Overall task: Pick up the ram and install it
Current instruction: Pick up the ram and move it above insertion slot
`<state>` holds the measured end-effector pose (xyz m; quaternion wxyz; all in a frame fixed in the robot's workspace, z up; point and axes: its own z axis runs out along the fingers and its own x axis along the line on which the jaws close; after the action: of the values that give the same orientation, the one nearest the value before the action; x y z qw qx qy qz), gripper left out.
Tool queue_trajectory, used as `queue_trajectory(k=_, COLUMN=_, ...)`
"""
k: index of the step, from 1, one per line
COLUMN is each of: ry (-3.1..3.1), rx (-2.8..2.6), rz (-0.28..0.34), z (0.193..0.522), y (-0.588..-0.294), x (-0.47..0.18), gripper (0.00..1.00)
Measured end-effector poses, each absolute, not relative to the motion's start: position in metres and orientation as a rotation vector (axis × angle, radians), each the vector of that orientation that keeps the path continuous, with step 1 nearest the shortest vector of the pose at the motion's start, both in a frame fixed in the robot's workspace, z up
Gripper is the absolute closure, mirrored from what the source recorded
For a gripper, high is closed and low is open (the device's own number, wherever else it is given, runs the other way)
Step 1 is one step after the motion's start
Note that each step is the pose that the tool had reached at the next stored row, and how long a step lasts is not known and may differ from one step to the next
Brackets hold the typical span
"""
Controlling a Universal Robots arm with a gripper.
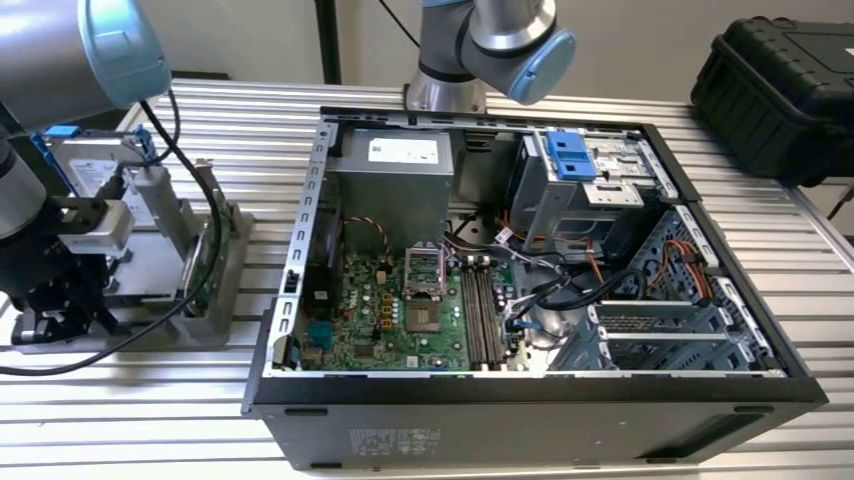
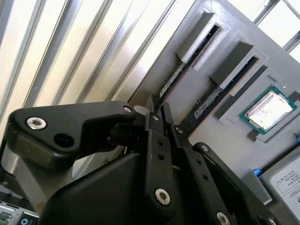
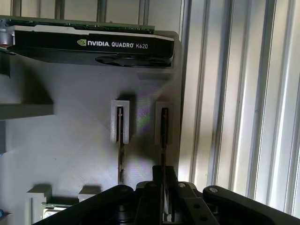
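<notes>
Two ram sticks stand on edge in slots of a grey holder (image 3: pixel 84 140). My gripper (image 3: pixel 164 180) is down over the ram (image 3: pixel 164 136) nearest the holder's edge, and its black fingers (image 3: pixel 156 187) press on either side of the stick's end. In the second wrist view the same ram (image 2: pixel 172 82) runs into the gripper (image 2: pixel 159 110). The other ram (image 3: pixel 121 140) (image 2: pixel 206 105) stands free beside it. In the exterior view, my gripper (image 1: pixel 54 300) is at the exterior view's left, beside the open computer case (image 1: pixel 534 390), whose memory slots (image 1: pixel 483 310) lie on the green motherboard.
A graphics card (image 3: pixel 89 44) stands at the holder's far end. A processor chip (image 2: pixel 268 108) and a silver hard drive (image 2: pixel 287 180) also rest in the holder. A second robot arm (image 1: pixel 481 45) rises behind the case, and a black box (image 1: pixel 787 85) sits at the back right.
</notes>
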<state>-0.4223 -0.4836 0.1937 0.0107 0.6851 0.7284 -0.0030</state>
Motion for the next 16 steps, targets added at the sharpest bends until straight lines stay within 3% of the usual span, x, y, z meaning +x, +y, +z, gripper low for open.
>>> queue_trajectory(k=16, ry=2.273, rx=2.138, rz=-0.01, z=0.207, y=-0.484, x=-0.422, gripper=1.0)
